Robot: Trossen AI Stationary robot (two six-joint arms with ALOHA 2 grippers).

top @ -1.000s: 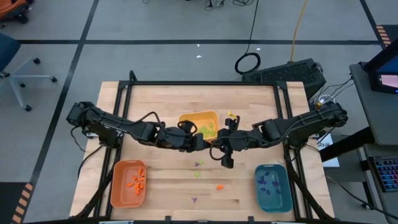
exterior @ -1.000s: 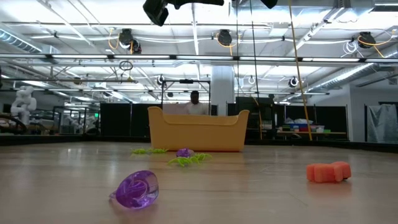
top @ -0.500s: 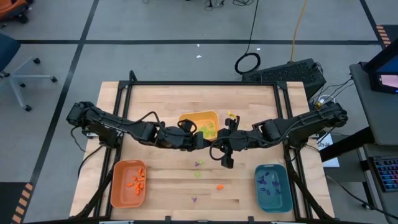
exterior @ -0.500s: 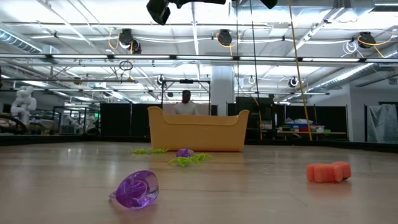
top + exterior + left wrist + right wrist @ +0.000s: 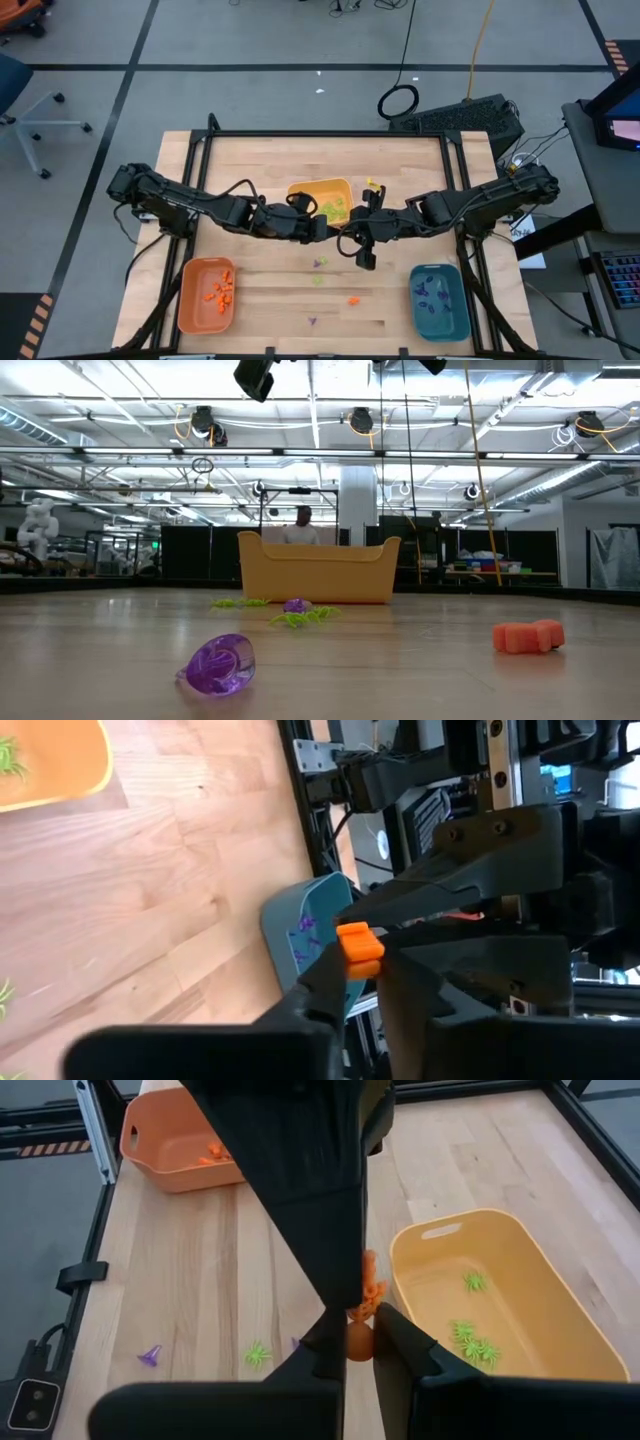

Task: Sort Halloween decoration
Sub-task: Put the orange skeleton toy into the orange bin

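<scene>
1. Table (image 5: 260,160): pale wood with a dark frame. Both arms reach in from its sides, and their grippers meet above its middle.
2. Left arm (image 5: 190,208) and right arm (image 5: 480,205): each stretched toward the centre.
3. Yellow tray (image 5: 318,192): just behind the two grippers, with light green pieces (image 5: 335,210) lying inside. In the low view, two green pieces (image 5: 305,616) and a purple one (image 5: 295,605) lie on the wood just in front of this tray.
4. Teal tray (image 5: 440,300): in front of the right gripper and to its right, holding purple pieces (image 5: 432,293).
5. Orange tray (image 5: 206,294): in front of the left gripper and well off to its left, holding orange pieces (image 5: 220,290).
6. Left gripper (image 5: 360,975): fingers clamped on a small orange piece (image 5: 358,948), held up off the table.
7. Right gripper (image 5: 358,1342): tip to tip with the left one. Fingers closed on the same orange piece (image 5: 365,1305), which shows between its tips from its own wrist camera.
8. Loose pieces on the table in front of both grippers: a purple one (image 5: 320,263) and a green one (image 5: 318,280) nearest, an orange one (image 5: 353,299) further out, and a purple one (image 5: 311,321) furthest, near the table's front edge.
9. Low view: the purple ring-shaped piece (image 5: 218,663) and orange block (image 5: 528,635) are closest to that camera.
</scene>
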